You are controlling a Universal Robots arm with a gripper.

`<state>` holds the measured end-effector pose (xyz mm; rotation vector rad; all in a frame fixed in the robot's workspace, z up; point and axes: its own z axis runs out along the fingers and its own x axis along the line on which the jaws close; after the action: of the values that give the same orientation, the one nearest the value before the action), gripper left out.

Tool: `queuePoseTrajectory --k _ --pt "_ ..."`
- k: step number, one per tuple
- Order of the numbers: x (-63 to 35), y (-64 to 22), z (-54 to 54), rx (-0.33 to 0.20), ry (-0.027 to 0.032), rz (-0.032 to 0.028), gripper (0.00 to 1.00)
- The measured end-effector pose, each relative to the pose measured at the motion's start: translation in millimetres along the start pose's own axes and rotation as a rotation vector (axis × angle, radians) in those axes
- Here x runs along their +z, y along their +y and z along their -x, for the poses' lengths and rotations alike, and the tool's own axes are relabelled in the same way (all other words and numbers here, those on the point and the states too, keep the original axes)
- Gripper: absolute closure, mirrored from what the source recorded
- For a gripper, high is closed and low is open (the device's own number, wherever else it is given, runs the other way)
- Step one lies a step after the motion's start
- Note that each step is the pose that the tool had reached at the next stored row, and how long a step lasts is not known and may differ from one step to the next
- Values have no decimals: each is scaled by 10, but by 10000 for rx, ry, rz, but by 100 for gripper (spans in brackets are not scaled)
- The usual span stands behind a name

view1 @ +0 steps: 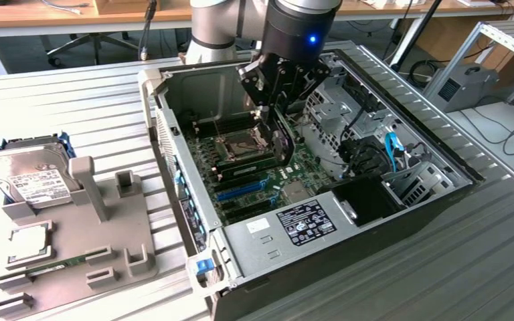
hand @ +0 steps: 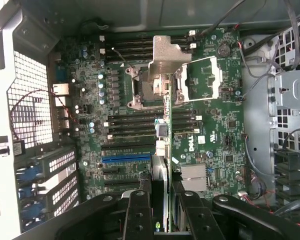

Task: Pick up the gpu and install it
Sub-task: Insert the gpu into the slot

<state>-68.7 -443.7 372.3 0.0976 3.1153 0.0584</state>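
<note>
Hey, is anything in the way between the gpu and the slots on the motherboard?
Nothing visible does. The claw holds the gpu on edge over the motherboard, and the blue slot lies bare.

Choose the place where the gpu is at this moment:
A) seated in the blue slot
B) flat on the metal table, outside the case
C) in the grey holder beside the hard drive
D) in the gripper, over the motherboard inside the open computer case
D: the gripper is closed on the gpu, which it holds on edge above the motherboard, over the area of the processor socket.
</note>
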Motion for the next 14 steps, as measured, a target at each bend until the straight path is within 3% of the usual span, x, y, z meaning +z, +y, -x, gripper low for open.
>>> queuePoseTrajectory --k 14 --pt "0 0 0 -960 37 22 74"
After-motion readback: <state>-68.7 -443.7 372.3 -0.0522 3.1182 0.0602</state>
